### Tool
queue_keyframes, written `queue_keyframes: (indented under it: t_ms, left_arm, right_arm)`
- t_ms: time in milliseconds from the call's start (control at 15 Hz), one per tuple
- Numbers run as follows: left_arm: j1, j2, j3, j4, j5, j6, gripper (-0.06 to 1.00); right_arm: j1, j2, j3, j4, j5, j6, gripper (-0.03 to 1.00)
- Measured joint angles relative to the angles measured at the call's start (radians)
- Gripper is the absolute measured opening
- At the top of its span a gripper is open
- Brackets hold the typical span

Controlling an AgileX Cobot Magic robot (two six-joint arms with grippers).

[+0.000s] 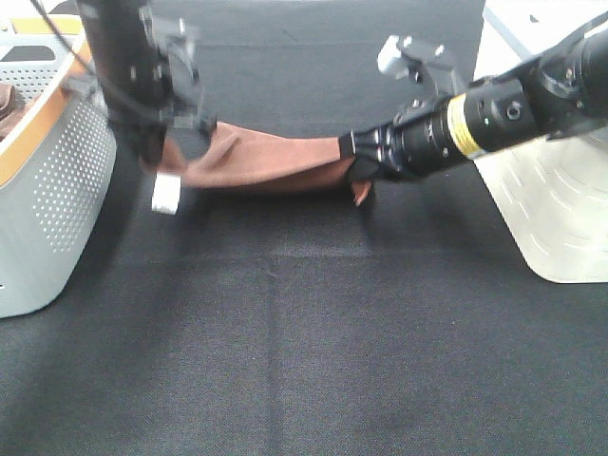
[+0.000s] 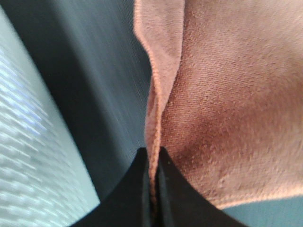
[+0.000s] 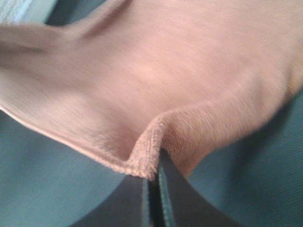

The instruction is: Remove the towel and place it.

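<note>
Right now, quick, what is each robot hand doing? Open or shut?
The left gripper is shut on one edge of the towel.
The right gripper is shut on the towel's other end.

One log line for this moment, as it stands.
towel: spanned between both tools, sagging | left tool: shut on towel edge | right tool: shut on towel edge | white tag: hanging by left tool

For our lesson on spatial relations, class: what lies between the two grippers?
The towel stretches between the left gripper and the right gripper, each shut on one end of it. The exterior high view shows this.
</note>
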Motion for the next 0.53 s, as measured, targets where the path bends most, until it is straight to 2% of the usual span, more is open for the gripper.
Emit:
queue_keyframes:
  t_ms: [200,533]
  left_arm:
    - [-0.023,-0.002,0.088,-0.012,0.005,0.011,0.0]
    - [-0.033,-0.008,0.176,-0.019,0.005,0.018,0.0]
  right_arm:
    - [0.0,0.0,0.008,0.0,-0.089,0.004,0.0]
    - [0.0,-0.001,0.091,0.0,-0.095,0.005,0.0]
